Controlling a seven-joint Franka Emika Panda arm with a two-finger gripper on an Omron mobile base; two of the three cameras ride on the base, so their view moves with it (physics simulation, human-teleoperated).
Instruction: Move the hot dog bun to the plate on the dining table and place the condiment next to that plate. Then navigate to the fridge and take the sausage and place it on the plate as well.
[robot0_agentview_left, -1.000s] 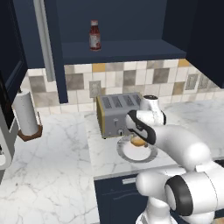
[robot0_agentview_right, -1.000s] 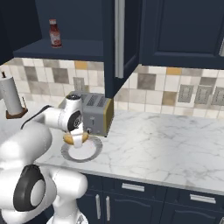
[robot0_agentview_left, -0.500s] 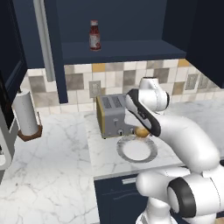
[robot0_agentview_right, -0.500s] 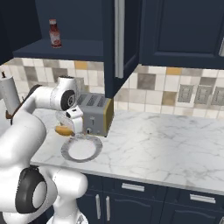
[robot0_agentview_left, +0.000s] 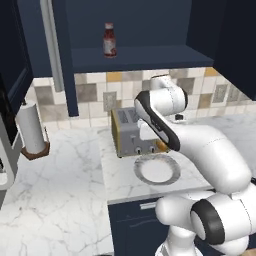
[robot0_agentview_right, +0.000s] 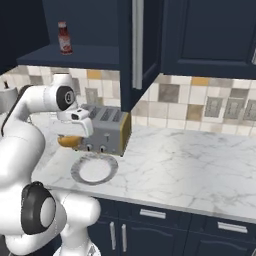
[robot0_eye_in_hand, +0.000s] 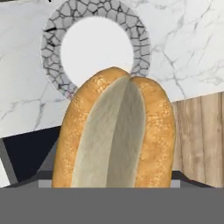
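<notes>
Closest to me, the gripper (robot0_agentview_right: 75, 134) is grasping the bun (robot0_eye_in_hand: 116, 131), jaws clamped across its width; in the hand view the roll stands split side up right in front of the camera. A second ago the bun sat on the white plate (robot0_agentview_left: 157, 169) with the grey mosaic rim; half a second ago it was just clear of it; now it hangs higher, beside the toaster (robot0_agentview_right: 105, 130) front, and the plate lies bare near the front edge of the worktop (robot0_agentview_right: 190, 170). So the pick has worked and the lift is nearly finished.

That grey-rimmed plate is not the goal. The orange-rimmed one on the dining table is somewhere else, so I judge the next part is a carry: pull the arm in, then drive the base away from this counter. The bun looks soft and the hold seems to sit near its middle, but a quick swing might still tip it.

Further back, at the left end of the worktop, stands a paper towel roll (robot0_agentview_left: 31, 126). Highest and farthest, the condiment (robot0_agentview_left: 109, 40) waits upright on the open shelf (robot0_agentview_left: 145, 52) above the toaster, untouched, left for a later trip
</notes>
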